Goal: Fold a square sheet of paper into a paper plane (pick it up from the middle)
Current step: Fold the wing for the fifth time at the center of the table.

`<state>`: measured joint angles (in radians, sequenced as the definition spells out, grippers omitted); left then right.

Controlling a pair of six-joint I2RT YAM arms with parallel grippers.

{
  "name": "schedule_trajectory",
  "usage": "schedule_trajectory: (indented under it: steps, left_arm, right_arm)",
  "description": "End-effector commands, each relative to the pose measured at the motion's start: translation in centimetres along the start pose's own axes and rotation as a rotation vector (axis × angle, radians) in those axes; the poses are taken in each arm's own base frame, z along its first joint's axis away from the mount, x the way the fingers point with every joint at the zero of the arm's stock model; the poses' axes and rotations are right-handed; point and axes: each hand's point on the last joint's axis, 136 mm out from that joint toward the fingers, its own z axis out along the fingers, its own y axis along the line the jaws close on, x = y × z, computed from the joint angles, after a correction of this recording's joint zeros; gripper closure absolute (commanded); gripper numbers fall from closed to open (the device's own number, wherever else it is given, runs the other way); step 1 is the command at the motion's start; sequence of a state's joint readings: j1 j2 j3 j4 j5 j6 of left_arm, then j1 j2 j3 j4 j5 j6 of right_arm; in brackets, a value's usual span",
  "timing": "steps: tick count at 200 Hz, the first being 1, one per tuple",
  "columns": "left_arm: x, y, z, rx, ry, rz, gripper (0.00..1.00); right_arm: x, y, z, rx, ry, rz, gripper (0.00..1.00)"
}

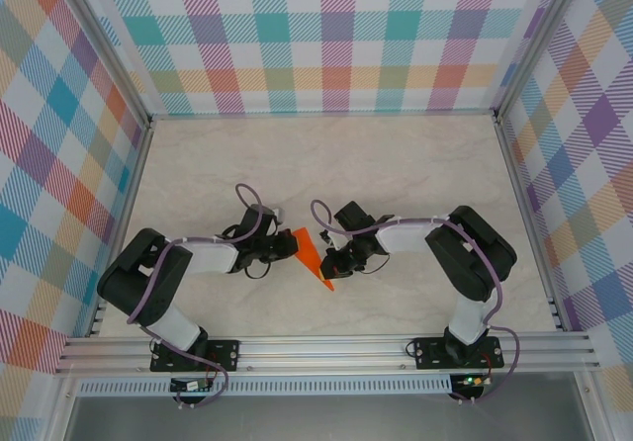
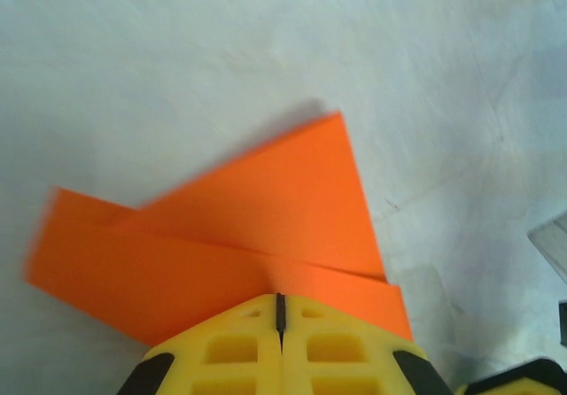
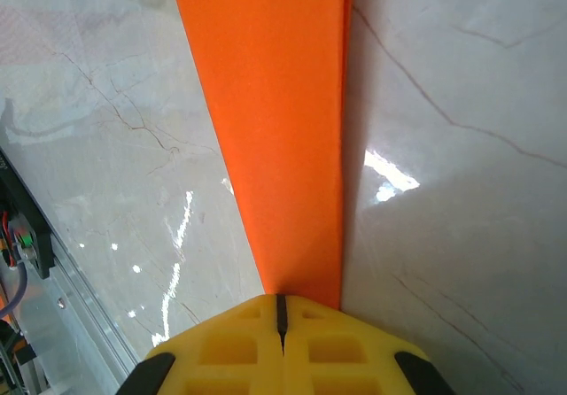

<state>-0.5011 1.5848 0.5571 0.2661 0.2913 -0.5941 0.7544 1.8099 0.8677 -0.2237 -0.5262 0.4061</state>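
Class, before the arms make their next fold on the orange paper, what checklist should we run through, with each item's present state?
1. Left fingers shut: ok.
2. Right fingers shut: ok.
3. Both sets of tips at the folded orange paper: ok.
4. Paper pinched rather than only pressed: cannot tell.
5. Paper well inside the edges of the table: ok.

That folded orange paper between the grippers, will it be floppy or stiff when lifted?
Probably light and floppy: the folded orange paper is thin, though its overlapping layers should stiffen it somewhat. The long strip running out from the right gripper would likely droop if held by one end. On the glossy table it should slide easily.
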Motion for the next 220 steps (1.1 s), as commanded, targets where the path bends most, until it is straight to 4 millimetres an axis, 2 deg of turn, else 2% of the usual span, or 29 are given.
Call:
schedule_trajectory:
  steps: [1,31,56,84,96,113,136,143,161,175,191,220]
  left_arm:
    - [-1.5,5.3,-0.4,-0.17,-0.065,-0.024,0.98]
    - [-2.0,7.7,-0.8,-0.203,-0.078,-0.076,0.98]
    - [-2.5,9.0,-1.2,-0.22,-0.088,-0.118,0.98]
    - [-4.3,8.6,-2.3,-0.23,-0.128,-0.136,0.97]
    - [-5.0,8.4,-2.9,-0.246,-0.146,-0.142,0.95]
    - [-5.9,7.6,-3.7,-0.246,-0.149,-0.143,0.86]
    - [-6.4,7.0,-5.2,-0.281,-0.151,-0.162,0.68]
    - [-6.3,6.8,-5.9,-0.3,-0.154,-0.168,0.63]
    - [-6.1,6.4,-8.0,-0.388,-0.159,-0.161,0.52]
    - [-5.5,6.7,-9.9,-0.491,-0.143,-0.158,0.43]
    - [-5.1,6.6,-11.4,-0.557,-0.14,-0.149,0.35]
    - [-4.0,5.1,-12.3,-0.585,-0.119,-0.157,0.22]
  right_arm:
    - [7.8,-8.5,1.3,0.326,0.23,0.191,1.0]
    - [7.7,-8.3,1.3,0.316,0.226,0.187,1.0]
    - [7.5,-7.9,1.2,0.3,0.217,0.181,1.0]
    - [6.7,-6.9,1.0,0.267,0.191,0.172,1.0]
    - [5.9,-5.8,0.8,0.228,0.165,0.163,1.0]
    - [4.0,-3.4,0.1,0.149,0.104,0.135,0.99]
    - [0.9,-0.2,-1.9,0.093,0.005,0.091,0.85]
    - [-0.2,1.0,-2.8,0.081,-0.035,0.073,0.75]
    - [-2.0,2.6,-5.0,0.089,-0.122,0.029,0.59]
    - [-3.0,2.9,-6.8,0.122,-0.191,0.009,0.47]
    - [-4.0,2.9,-8.7,0.148,-0.269,0.001,0.38]
    - [-4.9,1.5,-11.1,0.175,-0.37,0.055,0.27]
